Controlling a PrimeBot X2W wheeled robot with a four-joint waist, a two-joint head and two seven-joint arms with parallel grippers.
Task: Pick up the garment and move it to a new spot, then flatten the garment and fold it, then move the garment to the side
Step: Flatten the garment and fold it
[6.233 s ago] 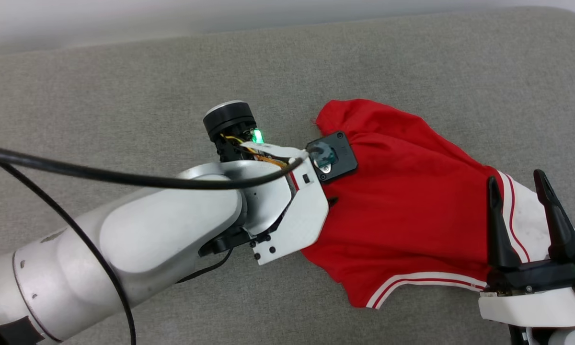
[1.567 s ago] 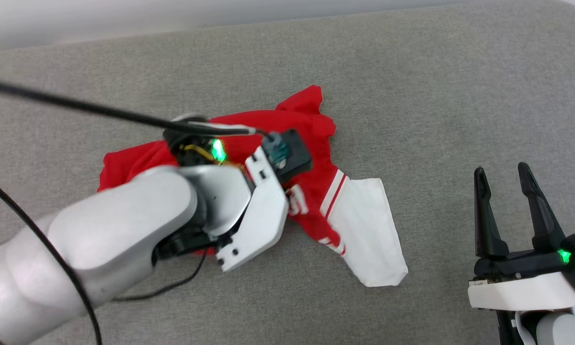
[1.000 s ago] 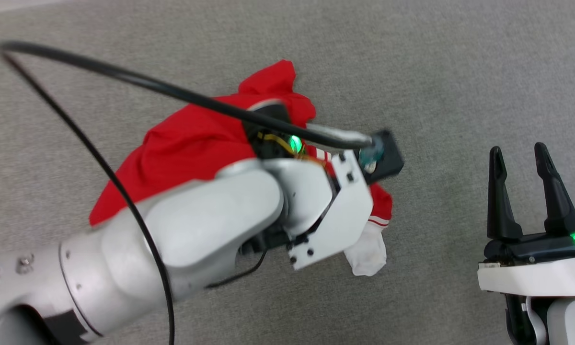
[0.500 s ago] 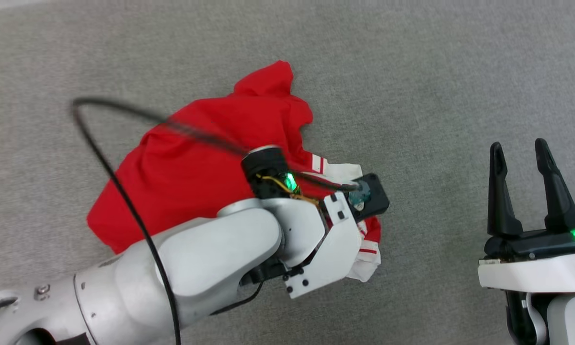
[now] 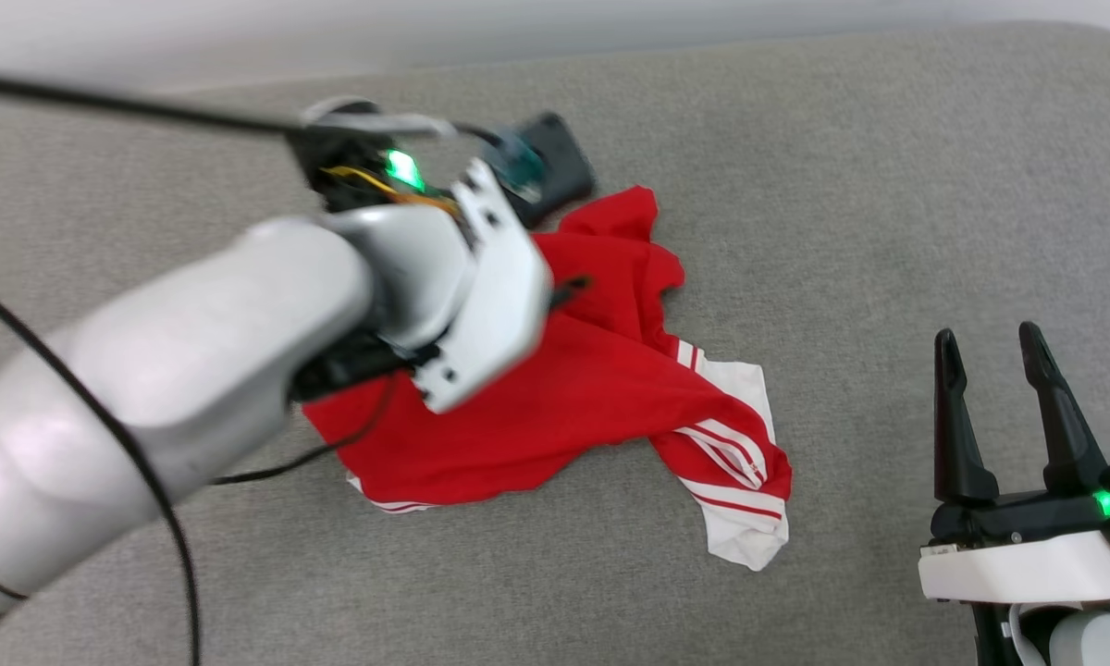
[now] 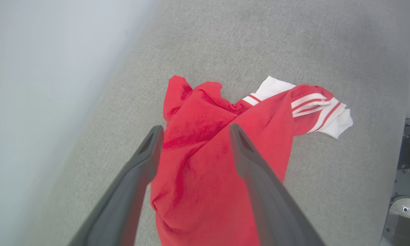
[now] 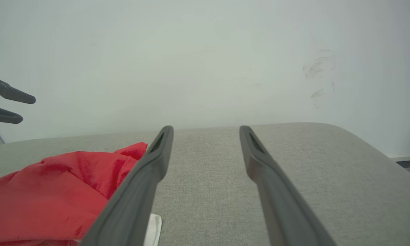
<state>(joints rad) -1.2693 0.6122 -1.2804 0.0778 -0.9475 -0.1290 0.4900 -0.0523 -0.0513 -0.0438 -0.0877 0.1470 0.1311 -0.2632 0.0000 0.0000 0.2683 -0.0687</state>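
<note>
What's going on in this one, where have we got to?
A two-armed robot is working on a red jersey with white sleeves. The garment lies crumpled on the grey padded surface, not yet flattened or folded. The left gripper hangs above it, open and holding nothing. The right gripper is off to the right, also open and empty, apart from the cloth.
</note>
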